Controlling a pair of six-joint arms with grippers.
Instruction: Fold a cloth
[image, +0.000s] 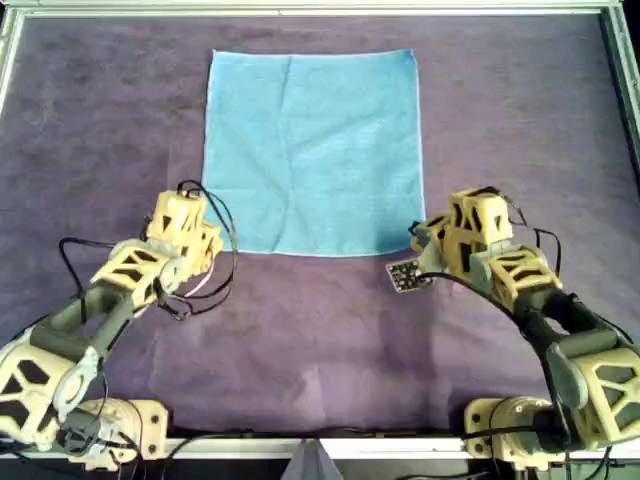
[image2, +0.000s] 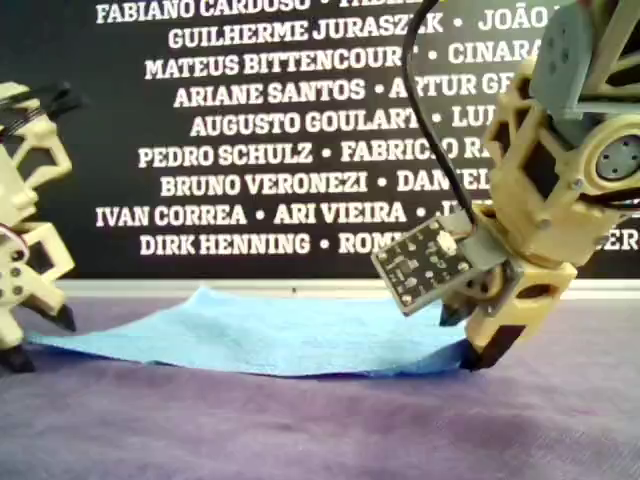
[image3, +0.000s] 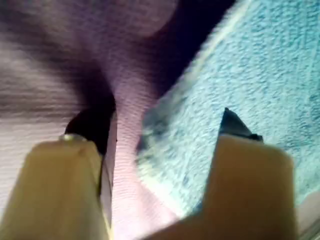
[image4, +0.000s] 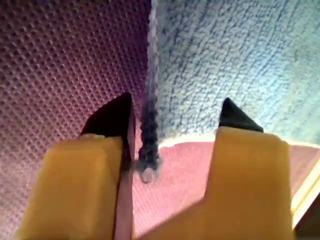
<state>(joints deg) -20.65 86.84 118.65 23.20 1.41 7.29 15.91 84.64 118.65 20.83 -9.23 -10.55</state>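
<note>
The light sky-blue cloth (image: 312, 150) lies flat and unfolded on the table. It also shows in the exterior view (image2: 280, 335). One arm's gripper (image: 212, 243) stands at its near left corner in the overhead view, the other arm's gripper (image: 421, 240) at its near right corner. The wrist views do not show which arm is which. My first gripper (image3: 160, 122) is open astride a cloth (image3: 260, 75) corner, one finger over the fabric and one over the table covering. My second gripper (image4: 174, 104) is open the same way over a cloth (image4: 235, 60) corner.
A dark purple covering (image: 320, 350) spreads over the table inside a metal frame (image: 300, 8). A small circuit board (image: 405, 273) hangs beside the gripper on the overhead view's right (image2: 425, 262). A black banner with names (image2: 300, 120) stands behind the table.
</note>
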